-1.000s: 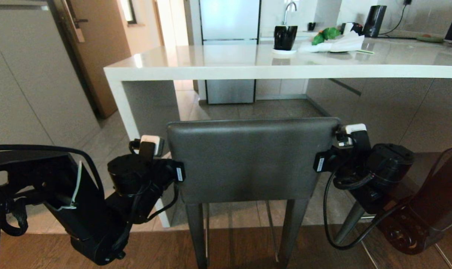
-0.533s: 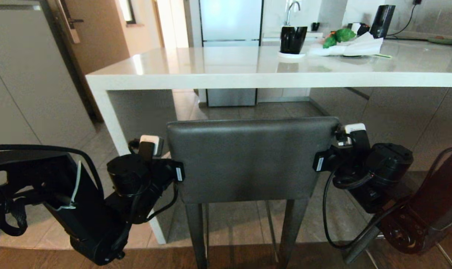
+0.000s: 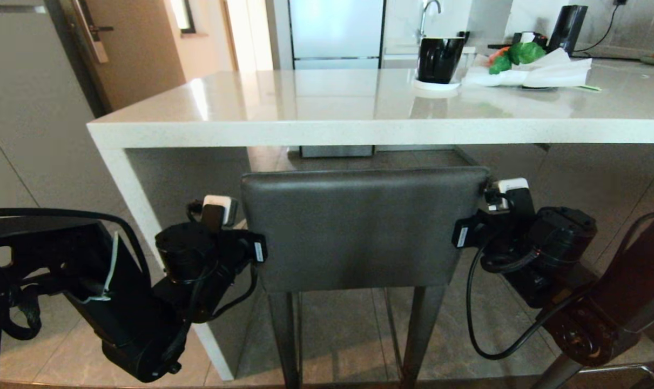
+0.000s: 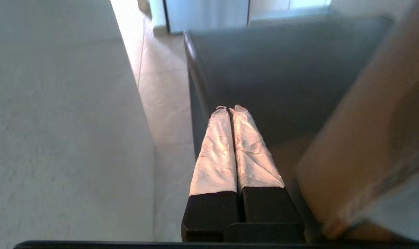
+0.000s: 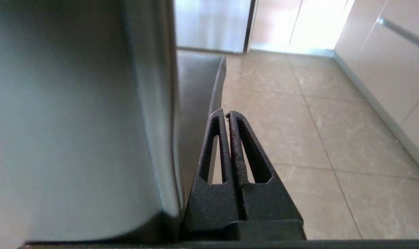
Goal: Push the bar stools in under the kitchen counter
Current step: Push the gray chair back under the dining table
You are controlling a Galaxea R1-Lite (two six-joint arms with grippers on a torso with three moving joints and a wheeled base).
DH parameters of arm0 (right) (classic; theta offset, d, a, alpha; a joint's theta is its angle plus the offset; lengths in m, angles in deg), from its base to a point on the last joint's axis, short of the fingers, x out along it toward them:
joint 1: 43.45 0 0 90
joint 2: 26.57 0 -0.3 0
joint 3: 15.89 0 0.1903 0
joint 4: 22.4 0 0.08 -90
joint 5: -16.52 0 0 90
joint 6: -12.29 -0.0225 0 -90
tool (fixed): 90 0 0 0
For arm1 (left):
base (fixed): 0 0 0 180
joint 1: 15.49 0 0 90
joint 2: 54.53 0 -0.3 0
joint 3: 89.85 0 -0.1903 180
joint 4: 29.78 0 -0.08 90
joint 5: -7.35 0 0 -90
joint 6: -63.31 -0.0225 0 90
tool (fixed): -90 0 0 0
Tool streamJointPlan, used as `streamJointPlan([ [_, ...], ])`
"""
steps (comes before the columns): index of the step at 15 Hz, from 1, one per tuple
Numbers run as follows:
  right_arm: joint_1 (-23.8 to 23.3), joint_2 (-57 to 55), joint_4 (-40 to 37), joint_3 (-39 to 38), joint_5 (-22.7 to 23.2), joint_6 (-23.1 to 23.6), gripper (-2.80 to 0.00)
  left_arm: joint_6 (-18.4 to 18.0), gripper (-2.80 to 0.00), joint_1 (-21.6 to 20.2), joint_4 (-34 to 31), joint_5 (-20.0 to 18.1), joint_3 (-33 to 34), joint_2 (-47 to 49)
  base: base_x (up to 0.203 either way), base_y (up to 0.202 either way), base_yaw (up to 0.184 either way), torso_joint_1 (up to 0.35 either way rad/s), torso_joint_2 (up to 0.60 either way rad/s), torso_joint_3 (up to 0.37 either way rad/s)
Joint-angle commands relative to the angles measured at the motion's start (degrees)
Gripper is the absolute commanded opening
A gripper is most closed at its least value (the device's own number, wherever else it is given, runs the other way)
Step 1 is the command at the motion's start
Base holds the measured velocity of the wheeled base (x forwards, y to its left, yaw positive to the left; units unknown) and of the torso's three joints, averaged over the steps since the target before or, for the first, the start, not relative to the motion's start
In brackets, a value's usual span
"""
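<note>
One bar stool stands right in front of me, its dark grey padded backrest (image 3: 359,227) just below the thick front edge of the white kitchen counter (image 3: 327,132). My two arms flank the backrest, the left wrist (image 3: 218,251) at its left end and the right wrist (image 3: 499,229) at its right end. The left gripper (image 4: 230,109), with white-wrapped fingers, is shut and empty over the seat (image 4: 282,79) beside the backrest (image 4: 361,138). The right gripper (image 5: 227,116) is shut and empty, lying along the backrest (image 5: 74,121) at the seat's edge (image 5: 199,86).
The counter's white side panel (image 3: 127,189) stands close to my left arm. A grey leg and a metal bar (image 3: 602,370) of another stool show at the bottom right. On the counter sit a black mug (image 3: 439,59) and white paper with greens (image 3: 526,70). A fridge (image 3: 335,32) stands behind.
The whole view has advanced towards the counter, whose edge now looms larger and lower. The stool has kept its place between my arms and moved forward with me. Both grippers stay shut.
</note>
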Motion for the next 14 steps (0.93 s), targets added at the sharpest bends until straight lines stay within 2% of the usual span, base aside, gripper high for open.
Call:
streamJointPlan([
  [1, 0.05, -0.01, 0.50, -0.25, -0.10, 0.06, -2.80, 0.05, -2.80, 0.02, 0.73, 0.03, 0.35, -0.29, 0.000, 0.000, 0.000, 0.000, 0.00, 0.000],
  [4, 0.14, 0.81, 0.50, -1.22, -0.18, -0.02, -2.80, 0.05, -2.80, 0.02, 0.73, 0.14, 1.35, -1.38, 0.000, 0.000, 0.000, 0.000, 0.00, 0.000],
  [8, 0.14, 5.20, 0.50, -6.50, -0.33, -0.33, -2.80, 0.30, -2.80, -0.96, 0.73, 0.64, 8.19, -6.17, 0.000, 0.000, 0.000, 0.000, 0.00, 0.000],
  [10, 0.14, 8.50, 0.50, -11.21, -0.61, -1.16, -2.80, 0.35, -2.80, -1.45, 0.73, 0.98, 13.07, -10.57, 0.000, 0.000, 0.000, 0.000, 0.00, 0.000],
  [14, 0.14, 19.41, 0.50, -22.48, -6.69, -4.88, -2.80, 0.19, -2.80, -1.43, 0.73, 3.58, 26.15, -22.96, 0.000, 0.000, 0.000, 0.000, 0.00, 0.000],
])
